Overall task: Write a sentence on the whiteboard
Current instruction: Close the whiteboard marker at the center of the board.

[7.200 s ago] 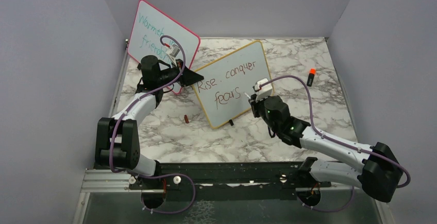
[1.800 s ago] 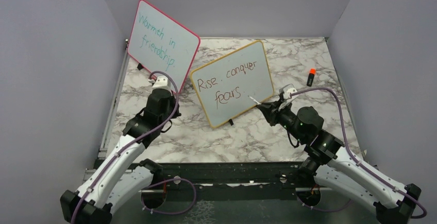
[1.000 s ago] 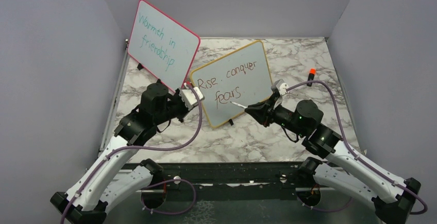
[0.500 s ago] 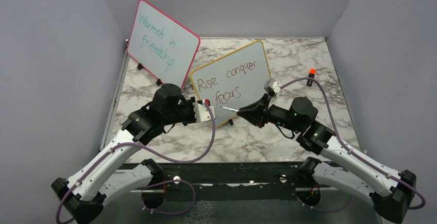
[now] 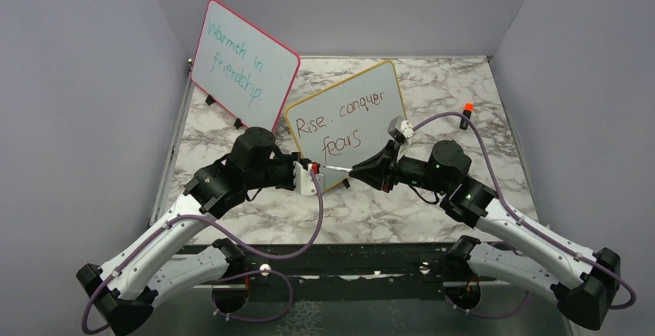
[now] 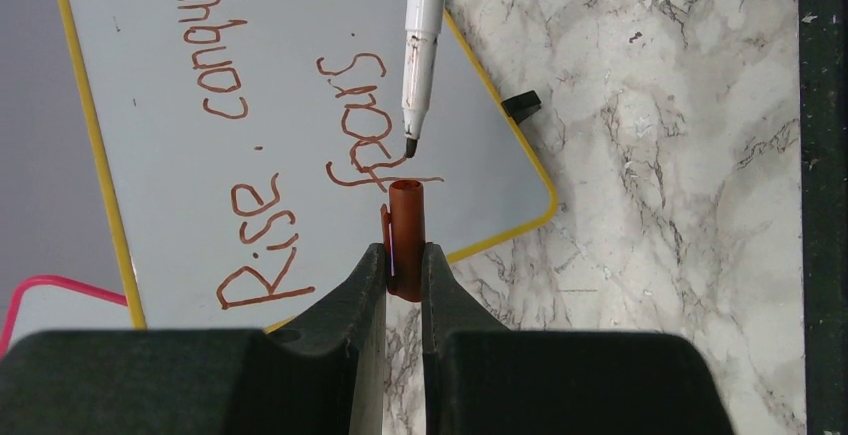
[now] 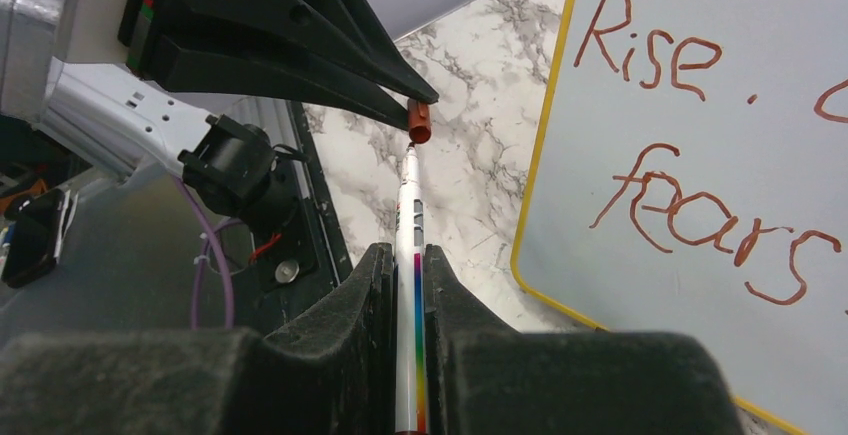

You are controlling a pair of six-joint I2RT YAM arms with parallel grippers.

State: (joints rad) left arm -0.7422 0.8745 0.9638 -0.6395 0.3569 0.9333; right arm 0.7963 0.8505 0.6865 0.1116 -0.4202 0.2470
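Marker [image 6: 421, 45] tip faces cap [image 6: 405, 227] before whiteboard [image 6: 320, 5], seemingly just apart.

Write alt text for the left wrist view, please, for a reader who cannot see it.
The left gripper pinches a brownish-red cap, aimed at the tip of an uncapped marker close above it. Behind: the yellow-framed whiteboard reading "Rise. conquer fears", on a marble table.

A pink-framed board [image 5: 246, 64] with teal writing is propped at 11 o'clock on the marbled table [image 5: 463, 77]. An orange-capped black marker [image 5: 466, 110] is seen at 2 o'clock. A white marker [image 6: 422, 45] is pointed tip-first toward a brownish-red cap [image 6: 405, 230], just beside it.
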